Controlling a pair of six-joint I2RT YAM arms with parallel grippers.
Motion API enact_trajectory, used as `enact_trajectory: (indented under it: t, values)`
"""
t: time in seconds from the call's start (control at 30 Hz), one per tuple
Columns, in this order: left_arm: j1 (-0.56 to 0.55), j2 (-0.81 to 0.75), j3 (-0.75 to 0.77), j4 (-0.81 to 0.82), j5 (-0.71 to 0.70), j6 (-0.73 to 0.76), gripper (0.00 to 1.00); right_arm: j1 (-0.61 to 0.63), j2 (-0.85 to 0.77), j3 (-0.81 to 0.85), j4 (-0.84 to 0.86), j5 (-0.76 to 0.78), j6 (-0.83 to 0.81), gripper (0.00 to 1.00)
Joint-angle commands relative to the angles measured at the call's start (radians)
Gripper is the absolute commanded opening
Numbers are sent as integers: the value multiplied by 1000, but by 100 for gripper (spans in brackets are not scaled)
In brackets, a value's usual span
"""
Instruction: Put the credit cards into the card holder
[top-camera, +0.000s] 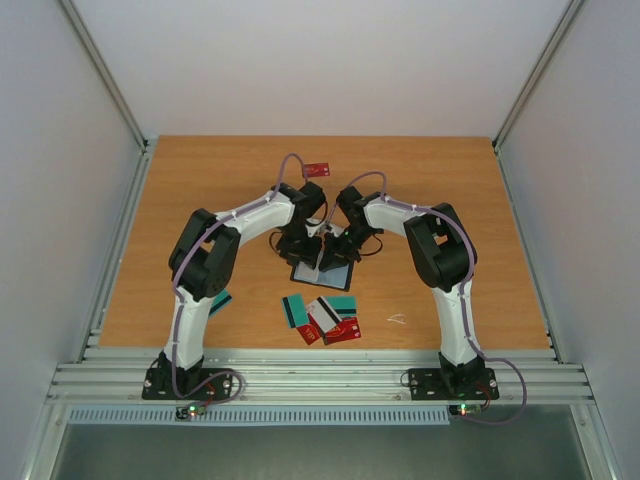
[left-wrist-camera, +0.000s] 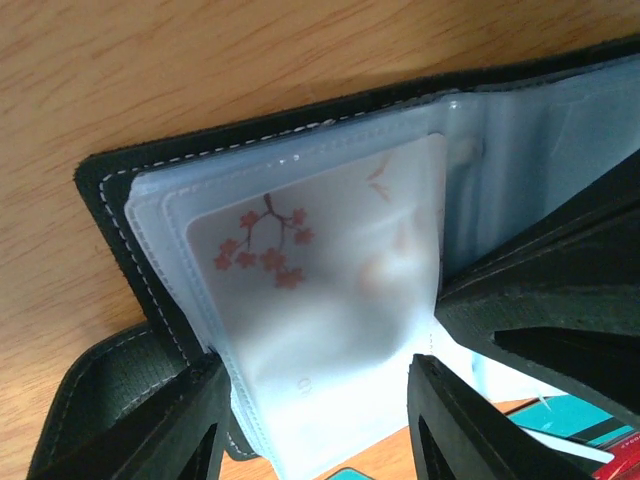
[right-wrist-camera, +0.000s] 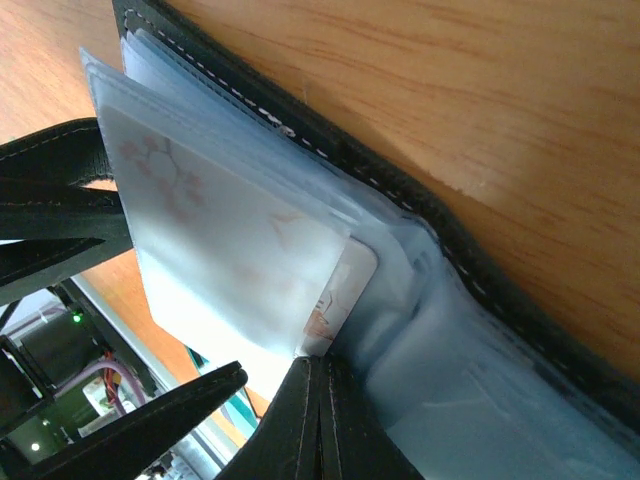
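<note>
The black card holder (top-camera: 322, 272) lies open in the middle of the table, its pale bluish sleeves fanned up. In the left wrist view its black cover (left-wrist-camera: 110, 200) frames a frosted sleeve with a white card with red blossoms (left-wrist-camera: 330, 270) inside. My left gripper (left-wrist-camera: 320, 420) stands open, one finger on each side of that sleeve. The left finger (left-wrist-camera: 150, 420) touches the sleeve's edge. My right gripper (right-wrist-camera: 322, 365) is shut with nothing between its fingers, its tip against the bare end of the white card (right-wrist-camera: 345, 290). More credit cards (top-camera: 335, 320) lie loose near the front edge.
A teal card (top-camera: 293, 311) and red and white ones overlap in front of the holder. Another teal card (top-camera: 220, 300) peeks from under the left arm. A red card (top-camera: 316, 169) lies behind both arms. Both grippers crowd closely over the holder.
</note>
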Motion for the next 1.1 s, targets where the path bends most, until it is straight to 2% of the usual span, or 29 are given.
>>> enact_trajectory:
  t: [0.0,0.37,0.73,1.07]
  values:
    - [-12,-1,37,-2,-7,-4,49,22,75,-27,-16,80,-12,1]
    - [-16,8,60,-46,-72,-4,51,23,79,-14,-24,85,-14,1]
    - [-17,35,51,-30,-7,-2,49,22,86,-9,-24,82,-9,1]
    - [-17,55,42,-32,-29,1,50,23,85,-13,-23,82,-6,1]
